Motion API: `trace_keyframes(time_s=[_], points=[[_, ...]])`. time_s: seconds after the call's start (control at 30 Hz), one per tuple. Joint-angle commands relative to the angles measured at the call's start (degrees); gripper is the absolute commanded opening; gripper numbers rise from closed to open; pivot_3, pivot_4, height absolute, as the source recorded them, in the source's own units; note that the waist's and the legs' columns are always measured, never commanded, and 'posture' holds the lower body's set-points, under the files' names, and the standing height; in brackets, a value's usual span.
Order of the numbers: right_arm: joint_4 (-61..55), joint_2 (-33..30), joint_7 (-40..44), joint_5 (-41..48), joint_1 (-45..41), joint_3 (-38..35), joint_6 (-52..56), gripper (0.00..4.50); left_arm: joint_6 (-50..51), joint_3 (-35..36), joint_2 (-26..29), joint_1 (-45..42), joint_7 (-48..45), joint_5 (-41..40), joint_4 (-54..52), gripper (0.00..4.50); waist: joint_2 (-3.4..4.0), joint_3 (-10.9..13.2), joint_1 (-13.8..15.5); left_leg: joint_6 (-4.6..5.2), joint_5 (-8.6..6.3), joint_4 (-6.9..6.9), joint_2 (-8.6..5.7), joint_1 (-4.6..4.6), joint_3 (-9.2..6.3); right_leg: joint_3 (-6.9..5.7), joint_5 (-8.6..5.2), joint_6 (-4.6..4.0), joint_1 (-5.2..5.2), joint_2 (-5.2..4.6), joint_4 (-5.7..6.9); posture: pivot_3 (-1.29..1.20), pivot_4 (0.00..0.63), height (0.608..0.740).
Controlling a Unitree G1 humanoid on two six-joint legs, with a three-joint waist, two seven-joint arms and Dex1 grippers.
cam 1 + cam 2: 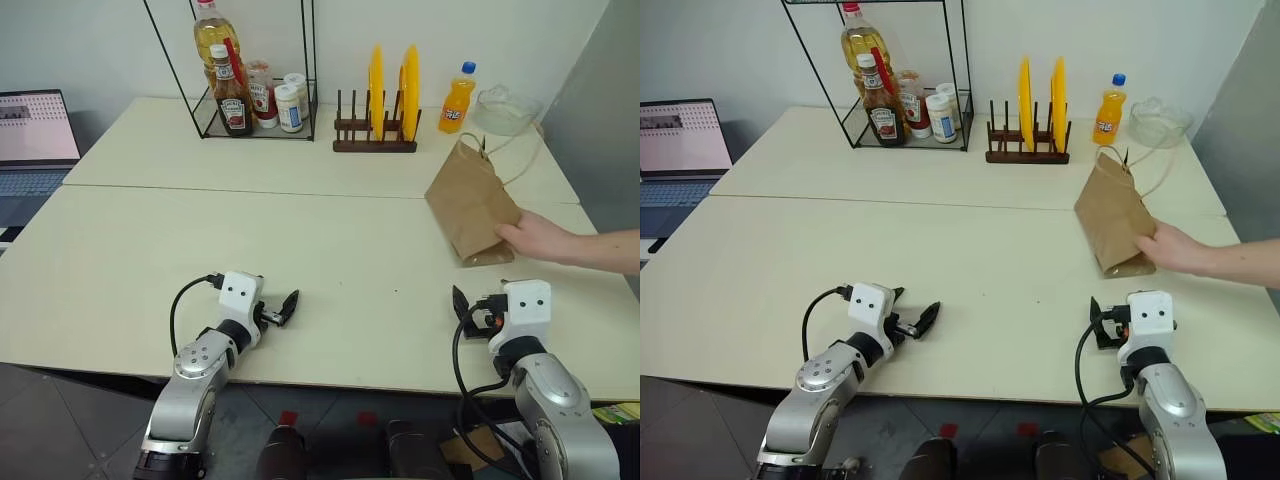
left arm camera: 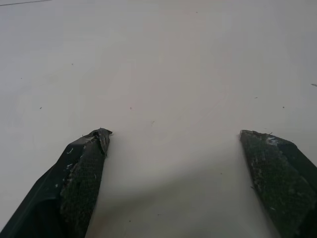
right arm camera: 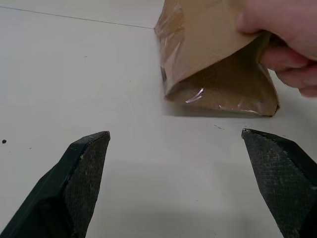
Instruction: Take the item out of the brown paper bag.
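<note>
Bag being set down; no reach begun.
A person's hand (image 1: 545,238) rests on the creased brown kraft-paper bag (image 1: 470,203) at two o'clock on the pale bench (image 1: 200,250). The item isn't visible, presumably inside. Left gripper (image 1: 282,309) and right gripper (image 1: 463,305) hang wide open, empty; next, the right must reach the bag.

orange soda bottle (image 1: 458,98), yellow plates (image 1: 391,82), laptop (image 1: 35,135)
</note>
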Motion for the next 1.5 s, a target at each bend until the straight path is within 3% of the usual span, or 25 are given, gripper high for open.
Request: trace_keyframes(time_s=[0.03, 0.57, 0.73, 0.9, 1.03, 1.3, 1.5], points=[[-2.33, -0.29, -0.26, -0.18, -0.33, -0.78, -0.58, 4.50, 0.53, 0.80, 0.52, 0.10, -0.20, 0.02, 1.41, 4.45, 0.00, 0.00, 0.00, 0.00, 0.00, 0.00, 0.00, 0.00, 0.00, 0.00, 0.00, 0.00, 0.00, 0.00, 0.00, 0.00, 0.150, 0.740], [-2.89, -0.38, -0.27, -0.11, 0.10, -1.06, -0.37, 4.50, 0.60, 3.14, 2.01, 0.65, -1.28, -0.95, 1.98, 4.45, 0.00, 0.00, -0.28, 0.00, 0.00, 0.00, 0.01, 0.01, 0.00, 0.00, 0.00, 0.00, 0.00, 0.01, 0.00, 0.00, 0.150, 0.740], [-7.50, -3.86, 1.15, 0.89, -2.50, -2.89, 5.45, 4.50, 2.14, 7.07, 7.31, -0.41, -7.59, -5.45, 3.78, 4.45, 0.00, 0.02, -0.93, 0.00, 0.00, 0.00, 0.02, 0.01, 0.00, 0.01, 0.00, 0.00, -0.02, 0.02, 0.03, 0.00, 0.150, 0.740], [-9.93, -11.20, 4.61, 4.94, -11.56, -7.58, 17.67, 4.50, 4.08, 8.93, 15.54, -10.06, -16.23, -9.09, 11.77, 4.45, -0.10, 0.16, -0.99, 0.00, 0.01, 0.00, 0.01, 0.02, -0.03, 0.01, 0.02, 0.01, -0.07, 0.05, 0.07, 0.00, 0.150, 0.740], [-6.20, -18.99, 8.45, 9.75, -26.26, -10.50, 31.25, 4.50, 6.10, 3.88, 20.93, -27.94, -30.17, -11.21, 18.25, 4.45, -0.66, 0.93, -0.13, 0.08, 0.11, 0.01, -0.04, -0.29, -0.11, -0.04, 0.11, 0.03, -0.25, 0.06, 0.07, 0.00, 0.150, 0.740], [7.62, -27.43, 12.67, 13.06, -44.22, -8.46, 40.75, 4.50, 6.42, -3.18, 21.30, -50.62, -49.34, -13.13, 26.63, 4.45, -0.65, 0.96, -0.28, -0.01, 0.16, -0.39, -0.03, -0.61, 0.02, -0.12, 0.12, -0.45, -0.57, 0.04, -0.07, 0.00, 0.150, 0.740], [17.74, -29.47, 14.54, 13.38, -50.13, -6.24, 40.55, 4.50, 6.18, -4.35, 19.68, -60.19, -55.25, -13.39, 31.99, 4.45, -0.64, 0.96, -0.92, -0.06, 0.21, -0.38, -0.02, -1.07, 0.06, -0.24, 0.09, -0.50, -0.93, 0.00, -0.04, 0.00, 0.150, 0.740]])
